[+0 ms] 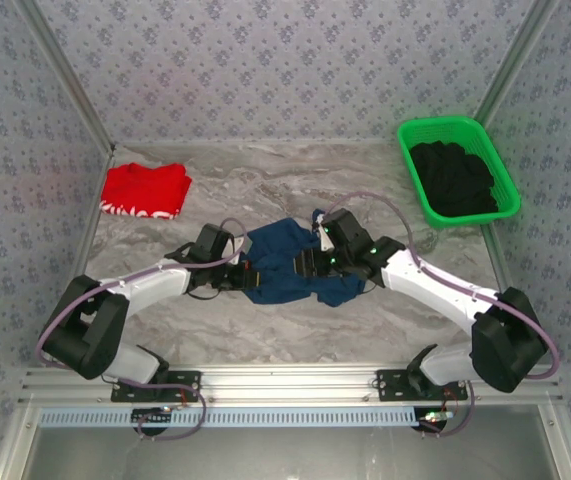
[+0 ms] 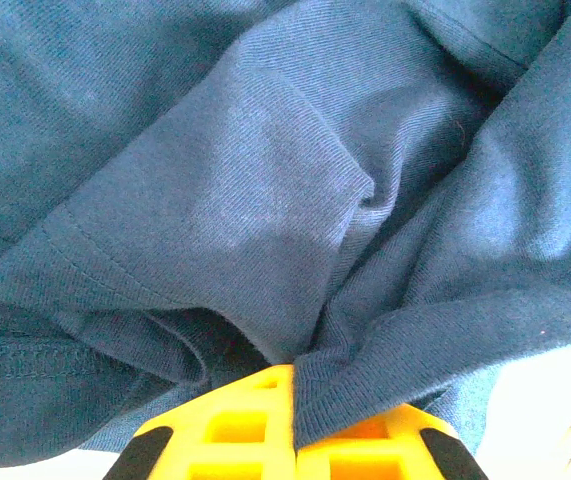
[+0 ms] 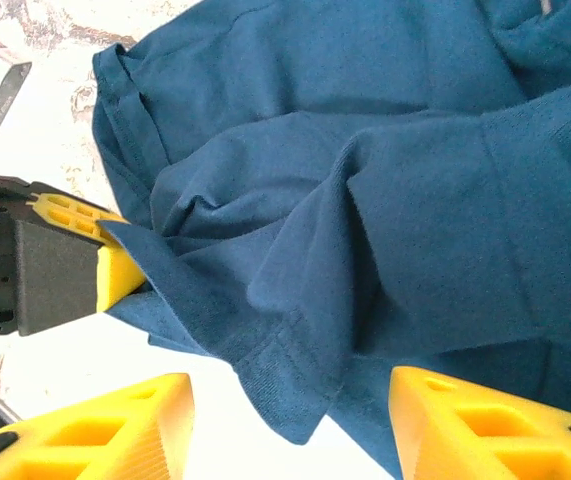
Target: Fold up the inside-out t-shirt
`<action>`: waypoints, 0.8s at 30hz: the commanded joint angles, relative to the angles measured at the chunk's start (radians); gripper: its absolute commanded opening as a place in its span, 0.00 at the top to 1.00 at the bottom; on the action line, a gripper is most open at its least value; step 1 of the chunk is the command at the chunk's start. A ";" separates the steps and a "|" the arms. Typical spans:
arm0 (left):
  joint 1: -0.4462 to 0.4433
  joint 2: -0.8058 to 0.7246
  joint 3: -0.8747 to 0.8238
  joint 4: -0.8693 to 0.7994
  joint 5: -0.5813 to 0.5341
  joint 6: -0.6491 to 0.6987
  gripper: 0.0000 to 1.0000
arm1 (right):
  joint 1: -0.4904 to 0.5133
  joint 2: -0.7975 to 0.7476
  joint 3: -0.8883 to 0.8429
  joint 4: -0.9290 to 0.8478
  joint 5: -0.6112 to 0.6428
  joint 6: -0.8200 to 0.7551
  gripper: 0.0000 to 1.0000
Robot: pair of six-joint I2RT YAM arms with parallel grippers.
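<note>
Top external view: the navy t-shirt (image 1: 287, 265) lies bunched in the middle of the table (image 1: 265, 335), between the two arms. The left gripper (image 2: 292, 395) is pinched tight on a fold of cloth (likely an anchor for pulling it flat). The right gripper (image 3: 293, 425) has its yellow fingers (image 3: 105, 435) well apart, the hem (image 3: 275, 385) hanging unclamped between them, probably lined up for a fresh hold.

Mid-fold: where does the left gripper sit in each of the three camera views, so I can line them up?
Top external: left gripper just left of centre, at the t-shirt's left edge.
Left wrist: bottom centre, yellow fingers shut on a fold.
Right wrist: at the left edge, yellow tip pinching cloth.
Shared landmark: the navy t-shirt.
</note>
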 commanded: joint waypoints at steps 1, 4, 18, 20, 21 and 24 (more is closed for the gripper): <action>-0.015 -0.040 0.016 -0.006 0.001 0.023 0.98 | 0.020 0.009 -0.006 0.011 0.004 0.057 0.43; -0.025 -0.051 0.021 -0.008 -0.002 0.028 0.98 | 0.060 0.006 0.025 -0.026 0.054 -0.095 0.47; -0.025 -0.089 0.042 -0.037 -0.025 0.037 0.99 | 0.113 0.148 0.267 -0.325 0.140 -0.465 0.52; -0.025 -0.091 0.042 -0.039 -0.024 0.037 0.99 | 0.136 0.177 0.304 -0.329 0.153 -0.463 0.51; -0.026 -0.093 0.041 -0.039 -0.024 0.037 0.99 | 0.144 0.185 0.304 -0.332 0.176 -0.464 0.50; -0.025 -0.097 0.043 -0.039 -0.023 0.039 0.99 | 0.147 0.204 0.298 -0.325 0.229 -0.485 0.50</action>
